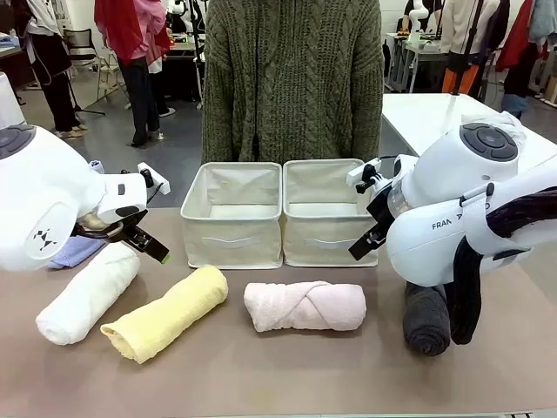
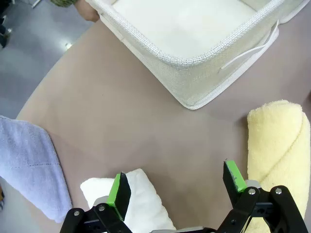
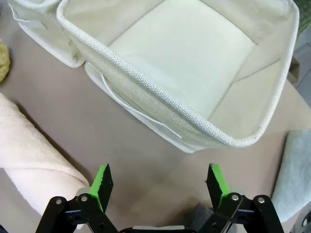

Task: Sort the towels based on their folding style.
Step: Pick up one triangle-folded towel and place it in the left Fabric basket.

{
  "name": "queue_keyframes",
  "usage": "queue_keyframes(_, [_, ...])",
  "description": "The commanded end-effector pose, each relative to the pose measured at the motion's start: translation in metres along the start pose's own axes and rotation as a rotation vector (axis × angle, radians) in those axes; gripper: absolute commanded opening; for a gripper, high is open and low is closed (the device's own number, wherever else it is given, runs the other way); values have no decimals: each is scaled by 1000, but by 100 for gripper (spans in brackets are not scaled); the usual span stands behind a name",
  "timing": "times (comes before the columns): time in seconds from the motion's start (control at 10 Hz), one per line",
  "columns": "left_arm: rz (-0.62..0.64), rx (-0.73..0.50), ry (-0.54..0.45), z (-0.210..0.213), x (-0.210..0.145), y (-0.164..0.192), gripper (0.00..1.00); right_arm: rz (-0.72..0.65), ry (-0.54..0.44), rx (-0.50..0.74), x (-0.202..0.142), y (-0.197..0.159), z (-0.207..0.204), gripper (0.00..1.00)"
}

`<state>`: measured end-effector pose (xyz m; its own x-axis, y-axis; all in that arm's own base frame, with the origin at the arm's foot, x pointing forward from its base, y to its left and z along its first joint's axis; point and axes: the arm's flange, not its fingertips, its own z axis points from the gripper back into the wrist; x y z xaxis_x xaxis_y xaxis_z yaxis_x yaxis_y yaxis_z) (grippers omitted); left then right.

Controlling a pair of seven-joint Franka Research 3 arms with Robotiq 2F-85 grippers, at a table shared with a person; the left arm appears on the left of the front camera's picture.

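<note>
Near edge: a bare strip of table (image 1: 261, 383) runs the full width in front of the towels.

Row, left to right:
- white roll (image 1: 87, 294), angled
- yellow roll (image 1: 165, 313), angled, just beside the white one
- a gap, then the pink roll (image 1: 305, 306), lying crosswise
- a wider gap, then the dark grey roll (image 1: 426, 318), end-on and partly under the right arm

Left gripper (image 2: 177, 182): jaws wide, nothing between them, hanging over the white roll's end. The yellow roll lies off one side and the lavender-blue towel (image 2: 26, 170) off the other. Bare table ahead, up to a box corner.

Right gripper (image 3: 158, 177): jaws wide, holding nothing, above bare table. The pink roll's end is at one finger. The pale teal towel (image 3: 295, 170) lies off the other side.

Behind: left box (image 1: 231, 213) and right box (image 1: 324, 213), cream, side walls touching, pale floors showing.

Far edge: a person in a knit sweater (image 1: 291, 78) stands close behind the boxes.
</note>
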<state>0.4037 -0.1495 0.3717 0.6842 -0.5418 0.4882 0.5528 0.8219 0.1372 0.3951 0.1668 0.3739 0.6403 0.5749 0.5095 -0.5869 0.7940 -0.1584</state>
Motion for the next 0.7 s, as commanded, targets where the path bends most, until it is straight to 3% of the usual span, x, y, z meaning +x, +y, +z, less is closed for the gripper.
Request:
queue_keyframes(0.0, [0, 0, 0, 0, 0, 0, 100, 0, 0, 0, 0, 0, 0, 100])
queue_keyframes(0.6, [0, 0, 0, 0, 0, 0, 100, 0, 0, 0, 0, 0, 0, 100])
